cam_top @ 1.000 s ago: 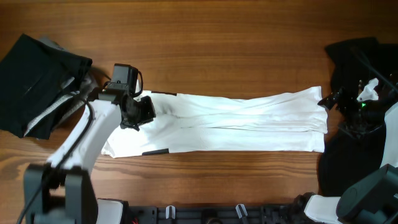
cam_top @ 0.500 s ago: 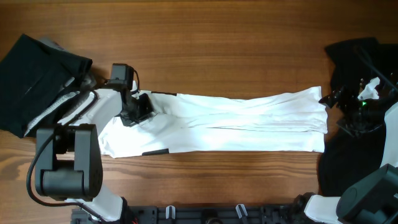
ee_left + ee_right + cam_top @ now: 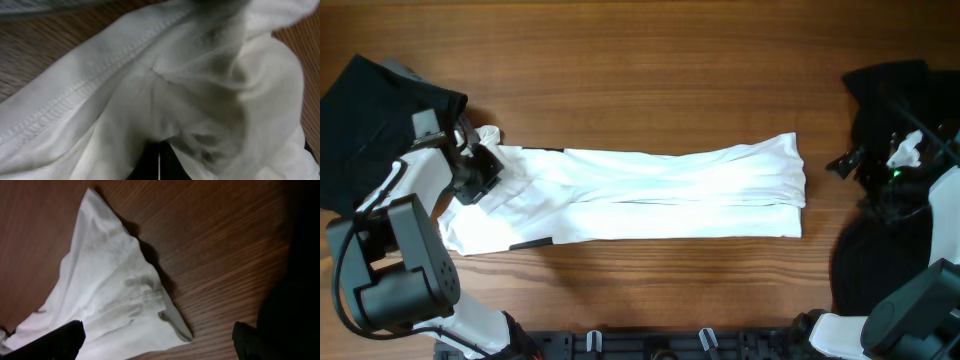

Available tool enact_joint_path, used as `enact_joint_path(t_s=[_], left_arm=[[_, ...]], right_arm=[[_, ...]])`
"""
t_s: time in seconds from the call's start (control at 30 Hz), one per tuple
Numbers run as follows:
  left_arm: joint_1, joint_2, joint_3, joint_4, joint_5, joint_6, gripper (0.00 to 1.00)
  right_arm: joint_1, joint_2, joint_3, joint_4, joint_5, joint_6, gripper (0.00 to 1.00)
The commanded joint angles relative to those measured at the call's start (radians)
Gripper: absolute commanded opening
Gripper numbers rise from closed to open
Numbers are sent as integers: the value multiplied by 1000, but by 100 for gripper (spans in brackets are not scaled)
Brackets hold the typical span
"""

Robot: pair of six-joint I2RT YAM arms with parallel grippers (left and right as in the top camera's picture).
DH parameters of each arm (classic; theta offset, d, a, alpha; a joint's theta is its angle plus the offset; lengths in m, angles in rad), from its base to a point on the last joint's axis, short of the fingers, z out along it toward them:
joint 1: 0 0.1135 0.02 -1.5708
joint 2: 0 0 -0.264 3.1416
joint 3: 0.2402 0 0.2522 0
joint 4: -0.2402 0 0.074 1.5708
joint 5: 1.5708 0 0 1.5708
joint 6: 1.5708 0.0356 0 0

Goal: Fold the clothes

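Left pincer [image 3: 478, 172]: clamped shut on the left end of the white T-shirt [image 3: 660, 195]. The left wrist view is all bunched cloth [image 3: 200, 100], but the bite is thin, not a fair wad. Right pincer [image 3: 845, 162]: jaws wide, holding nothing, just off the shirt's right end, whose corner shows between my fingers [image 3: 152, 340]. The shirt lies as one long narrow band across the middle of the table [image 3: 650, 60], parallel to the near edge. So I'd call the lengthwise folds done, with the crosswise folds left to do. Farther out, a black garment [image 3: 370, 130] sits by the far-left corner; I can't tell if it's folded. Another black one [image 3: 865, 260] lies crumpled along the right edge, not folded. Roughly a third through, I'd judge.
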Motion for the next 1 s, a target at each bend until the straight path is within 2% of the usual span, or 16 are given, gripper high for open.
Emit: enact_joint_path(t_s=[0.0,0.1,0.13,0.2,0.23,0.37,0.7,0.83,0.97], left_arm=[[37,-42,-23,-8,-92,27,4],[29,-96,-23,-8,-45,44,9],[25,-114,-23,-8,-31,45,15],[18,-151,-23,-16,-2,46,36],[12,-172,-23,-24,11,46,41],[-13,-260,-23,-74,79,46,46],[-75,-515,-23,-187,85,46,50],[-95,-593,-23,-232,85,46,51],[-109,-634,-23,-261,85,46,51]], right_arm=[[9,8,-102,85,-105,-45,99],[35,8,-148,154,-161,-31,98],[51,8,-165,178,-171,-31,97],[93,10,-191,212,-158,-35,97],[123,13,-201,230,-131,-34,97],[199,25,-221,279,8,21,98],[229,105,-319,402,8,21,98],[229,140,-356,479,-116,-32,88],[229,148,-377,525,-128,-31,80]])
